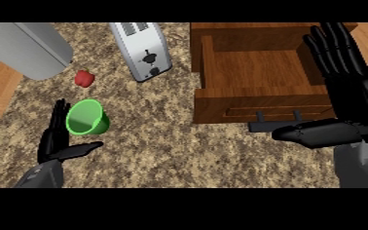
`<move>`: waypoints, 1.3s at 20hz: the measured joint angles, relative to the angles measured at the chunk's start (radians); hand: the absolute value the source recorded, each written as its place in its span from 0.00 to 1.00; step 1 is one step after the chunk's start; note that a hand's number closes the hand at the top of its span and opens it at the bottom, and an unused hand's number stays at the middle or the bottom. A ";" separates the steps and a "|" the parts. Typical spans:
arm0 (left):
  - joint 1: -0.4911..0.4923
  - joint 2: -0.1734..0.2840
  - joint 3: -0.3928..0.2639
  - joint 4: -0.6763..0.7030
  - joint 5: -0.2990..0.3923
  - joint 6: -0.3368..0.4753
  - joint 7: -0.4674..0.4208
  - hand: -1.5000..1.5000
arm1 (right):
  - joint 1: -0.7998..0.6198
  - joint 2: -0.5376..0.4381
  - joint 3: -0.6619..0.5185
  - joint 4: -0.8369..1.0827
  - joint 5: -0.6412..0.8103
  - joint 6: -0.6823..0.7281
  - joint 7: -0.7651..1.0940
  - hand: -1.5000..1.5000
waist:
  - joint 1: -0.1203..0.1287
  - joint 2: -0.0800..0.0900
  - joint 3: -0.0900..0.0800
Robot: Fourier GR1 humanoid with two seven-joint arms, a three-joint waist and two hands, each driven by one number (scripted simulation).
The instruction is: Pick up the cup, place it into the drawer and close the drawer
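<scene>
A green cup point(87, 117) stands upright on the granite counter at the left, its mouth facing up. My left hand point(56, 139) is just left of and below it, fingers straight and thumb spread under the cup, not wrapped round it. The wooden drawer point(259, 68) at the right is pulled out, its inside bare, with a dark handle point(277, 125) on its front. My right hand point(341, 73) is raised along the drawer's right side, fingers straight and thumb pointing left beside the handle.
A silver toaster point(142, 48) lies at the back centre. A grey rounded appliance point(32, 48) fills the back left corner. A small red pepper point(84, 78) sits between them, behind the cup. A wooden floor strip point(7, 85) shows past the counter's left edge.
</scene>
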 measured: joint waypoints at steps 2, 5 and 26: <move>-0.004 -0.008 -0.003 0.005 -0.005 0.001 -0.007 0.00 | -0.006 -0.008 -0.014 0.020 -0.007 0.007 -0.010 0.00 | 0.000 0.001 0.000; -0.004 -0.011 -0.005 0.011 -0.009 -0.005 -0.010 0.00 | -0.012 -0.025 -0.028 0.015 -0.024 0.019 0.006 0.00 | -0.001 0.000 0.000; -0.071 -0.088 0.031 -0.102 0.013 0.089 -0.122 1.00 | -0.005 -0.037 -0.036 0.001 -0.031 0.028 0.023 0.00 | 0.000 -0.001 0.000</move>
